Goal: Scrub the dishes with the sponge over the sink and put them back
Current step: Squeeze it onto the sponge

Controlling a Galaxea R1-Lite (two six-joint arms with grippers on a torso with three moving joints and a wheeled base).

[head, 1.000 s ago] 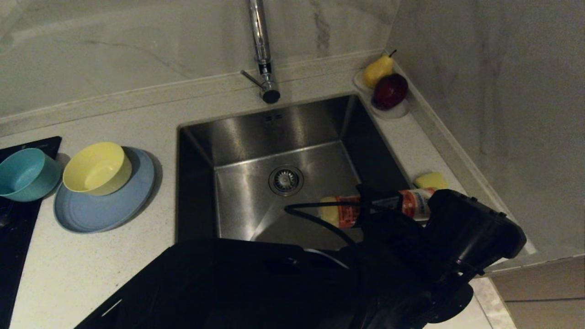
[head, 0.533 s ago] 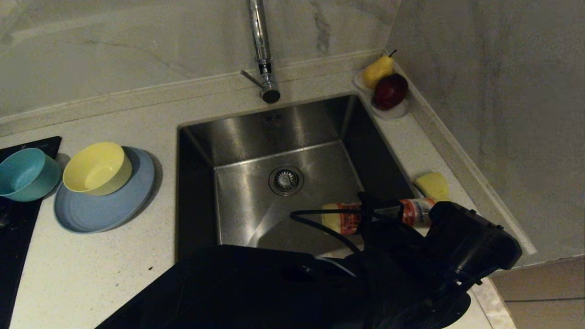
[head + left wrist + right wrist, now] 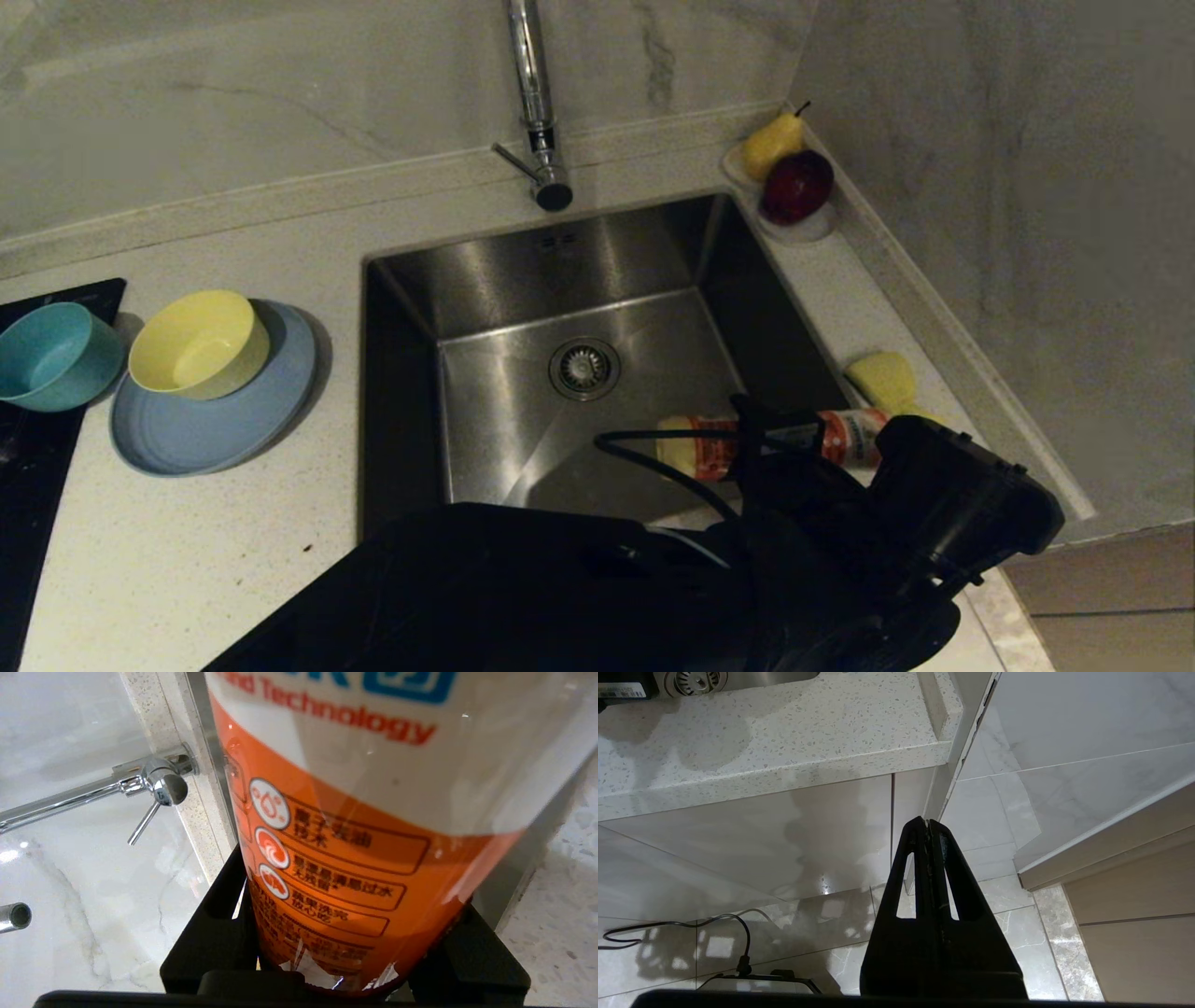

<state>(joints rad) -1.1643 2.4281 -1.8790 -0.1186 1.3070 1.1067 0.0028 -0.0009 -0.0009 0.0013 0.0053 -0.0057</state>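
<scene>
**Bottle held over the sink's near corner**

The sink (image 3: pixel 579 308) holds only its drain strainer (image 3: pixel 584 368); left of it, the yellow bowl (image 3: pixel 198 342) sits on the blue plate (image 3: pixel 210 425), the teal bowl (image 3: pixel 51 355) beside them; the sponge (image 3: pixel 882 378) lies on the surface (image 3: pixel 168 551) right of the sink; the left pincer (image 3: pixel 348 947) pinches an orange-labelled bottle (image 3: pixel 355 826); only the right wrist view shows the right pincer (image 3: pixel 928 828), pressed together in front of the surface's edge, over floor tiles.

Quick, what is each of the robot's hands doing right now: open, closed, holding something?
Left end effector: closed on the orange-and-white bottle, lying sideways over the sink.
Right end effector: closed, empty, parked in front of the counter.
</scene>
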